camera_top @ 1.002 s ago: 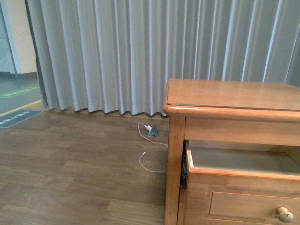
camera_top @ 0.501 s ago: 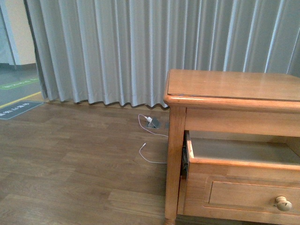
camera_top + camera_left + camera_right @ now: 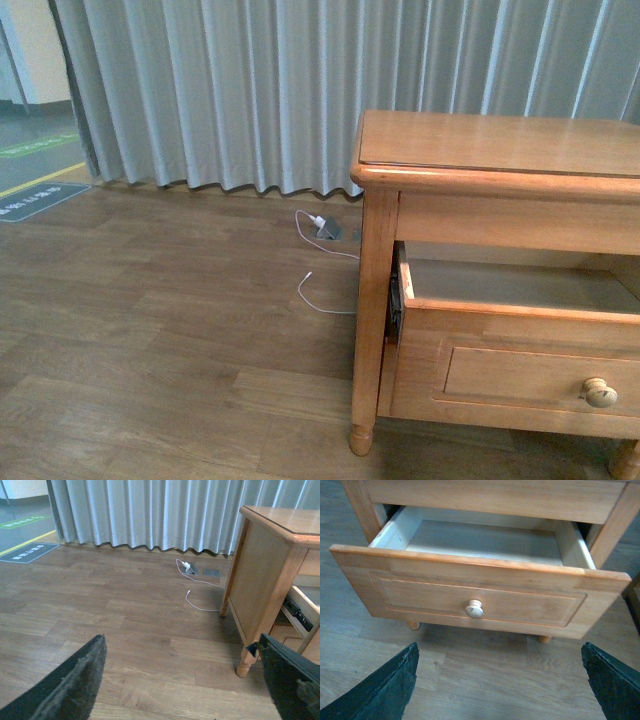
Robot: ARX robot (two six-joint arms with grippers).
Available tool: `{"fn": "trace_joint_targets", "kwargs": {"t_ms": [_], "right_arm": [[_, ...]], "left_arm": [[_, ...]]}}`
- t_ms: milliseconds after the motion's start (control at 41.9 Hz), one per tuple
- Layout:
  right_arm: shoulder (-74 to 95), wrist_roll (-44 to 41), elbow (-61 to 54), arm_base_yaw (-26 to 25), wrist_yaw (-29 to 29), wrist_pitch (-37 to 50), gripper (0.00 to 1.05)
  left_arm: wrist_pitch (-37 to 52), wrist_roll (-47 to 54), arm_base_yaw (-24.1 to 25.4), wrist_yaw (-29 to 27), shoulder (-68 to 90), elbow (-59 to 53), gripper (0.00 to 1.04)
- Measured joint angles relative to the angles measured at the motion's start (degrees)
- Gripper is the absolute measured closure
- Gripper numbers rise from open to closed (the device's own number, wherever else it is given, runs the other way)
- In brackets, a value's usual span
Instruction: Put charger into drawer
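Front view: the cabinet [image 3: 500, 180] fills the right side and is cut by the frame edge. Wood floor [image 3: 150, 330] runs broad and open from its side to the curtain [image 3: 250, 90].
Drawer [image 3: 520, 372]: stands open under the cabinet's top surface. Its front projects forward of the cabinet legs and overhangs the floor.
Drawer interior: the right wrist view looks down into it. Pale side walls and a grey bottom panel show. The opening is uncovered at the front and passes under the cabinet rail at the back.
Knob [image 3: 474, 609]: round and pale, centred on the framed front.
Rail [image 3: 395, 325]: a black slide on the drawer side that faces the open floor, seen in the gap behind the corner leg.
White-cabled charger [image 3: 317, 221]: on the floor near the curtain hem, plugged into a grey floor box. Its thin white cable loops toward the cabinet's corner leg and ends near it.
Left gripper [image 3: 180, 640]: released, fingers wide apart with nothing between them. It is above open floor, with the cabinet's side off toward one finger.
Right gripper [image 3: 500, 647]: released, fingers wide apart, holding nothing. It is over the floor in front of the drawer front and apart from it.
Edges: the drawer's front top edge is the nearest edge to the right gripper.
Count: one cabinet, one drawer, one knob, one rail seen, one white-cabled charger, two grippers. Two cabinet legs show in the front view.
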Motion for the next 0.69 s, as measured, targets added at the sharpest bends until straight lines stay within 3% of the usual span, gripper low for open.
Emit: {"fn": "trace_joint_targets", "kwargs": {"t_ms": [48, 143, 358, 692], "right_arm": [[6.5, -0.3, 1.9, 0.6, -0.4, 3.6, 0.08], [20.8, -0.6, 5.6, 1.5, -0.1, 11.6, 0.08], [45.6, 1.4, 16.3, 2.7, 3.3, 21.1, 0.08], [64.7, 5.0, 29.5, 3.9, 8.7, 26.9, 0.08]], "left_arm": [[0.0, 0.1, 0.0, 0.0, 0.0, 0.0, 0.04], [0.0, 0.1, 0.0, 0.0, 0.0, 0.0, 0.06], [0.0, 0.1, 0.0, 0.0, 0.0, 0.0, 0.06], [0.0, 0.1, 0.0, 0.0, 0.0, 0.0, 0.06]]}}
